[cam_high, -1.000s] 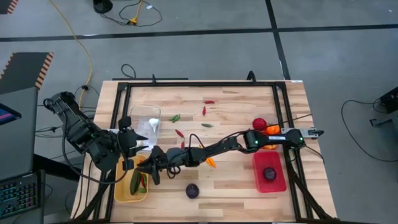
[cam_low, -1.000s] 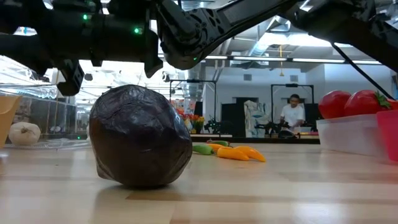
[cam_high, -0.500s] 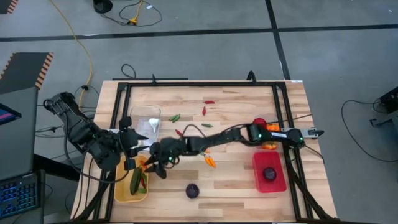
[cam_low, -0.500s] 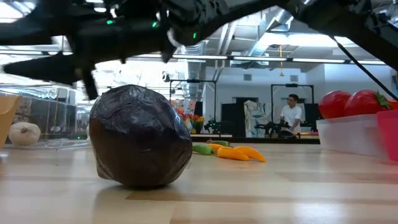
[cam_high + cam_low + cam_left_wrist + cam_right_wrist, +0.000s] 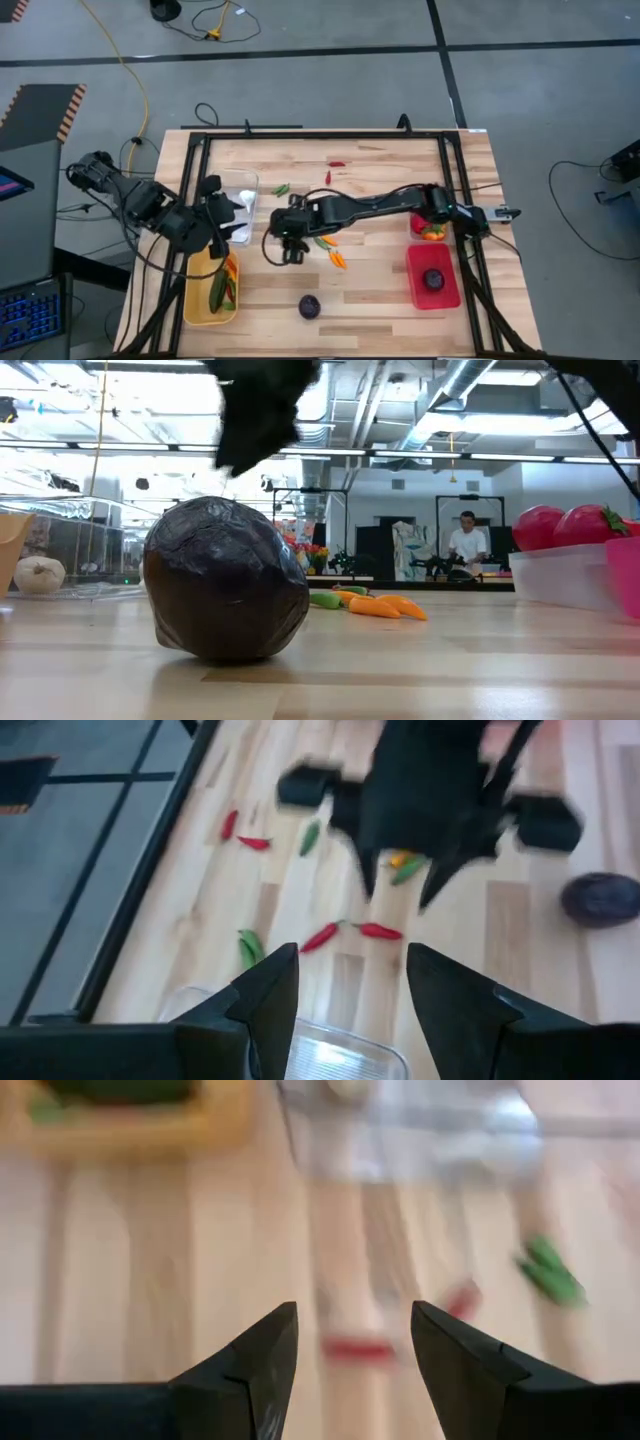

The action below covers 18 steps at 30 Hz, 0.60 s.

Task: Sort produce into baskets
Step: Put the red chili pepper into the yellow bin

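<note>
My right gripper [image 5: 282, 248] hangs open and empty over the table's middle, above loose chillies; its fingers show in the right wrist view [image 5: 350, 1315]. My left gripper [image 5: 218, 213] is open and empty at the clear bin [image 5: 238, 192], which holds a white garlic [image 5: 38, 573]. The yellow bin [image 5: 196, 305] holds green and red chillies [image 5: 222, 287]. The red bin [image 5: 447, 291] holds a dark purple round [image 5: 434, 279]. Another purple round [image 5: 310, 306] rests on the table near the front.
Loose chillies lie on the table: red [image 5: 335, 163], green [image 5: 283, 188], orange [image 5: 338, 260], and red ones [image 5: 358, 1348] under my right gripper. Tomatoes and orange peppers [image 5: 431, 230] sit by the right arm. A black frame [image 5: 300, 135] edges the table. A person [image 5: 467, 540] stands far behind.
My right gripper has gone from over the yellow bin toward the table's right and far side, over the loose chillies. My left gripper has drawn back toward the far edge, over the clear bin.
</note>
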Motion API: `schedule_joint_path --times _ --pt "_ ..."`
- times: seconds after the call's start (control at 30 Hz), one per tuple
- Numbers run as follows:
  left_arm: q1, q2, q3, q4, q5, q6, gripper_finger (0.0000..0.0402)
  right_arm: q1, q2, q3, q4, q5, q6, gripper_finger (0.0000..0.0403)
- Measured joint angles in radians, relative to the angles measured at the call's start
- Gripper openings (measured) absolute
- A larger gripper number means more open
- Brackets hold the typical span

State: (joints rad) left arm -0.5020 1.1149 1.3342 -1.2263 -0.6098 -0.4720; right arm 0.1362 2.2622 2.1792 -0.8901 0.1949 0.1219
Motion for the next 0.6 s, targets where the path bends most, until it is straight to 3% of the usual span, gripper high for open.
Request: schedule_joint_path --times 0.27,0.4,0.6 --pt "0.119 0.0 0.0 0.043 0.053 0.123 0.0176 0.025 -0.109 0.0 -0.297 0.197 0.031 0.0222" --pt "0.169 0.001 0.0 0.088 0.129 0.195 0.0176 0.033 -0.14 -0.01 -0.409 0.239 0.062 0.0222" --pt "0.227 0.064 0.0 0.138 0.203 0.289 0.0176 0.038 -0.261 -0.247 -0.405 0.262 0.166 0.0222"
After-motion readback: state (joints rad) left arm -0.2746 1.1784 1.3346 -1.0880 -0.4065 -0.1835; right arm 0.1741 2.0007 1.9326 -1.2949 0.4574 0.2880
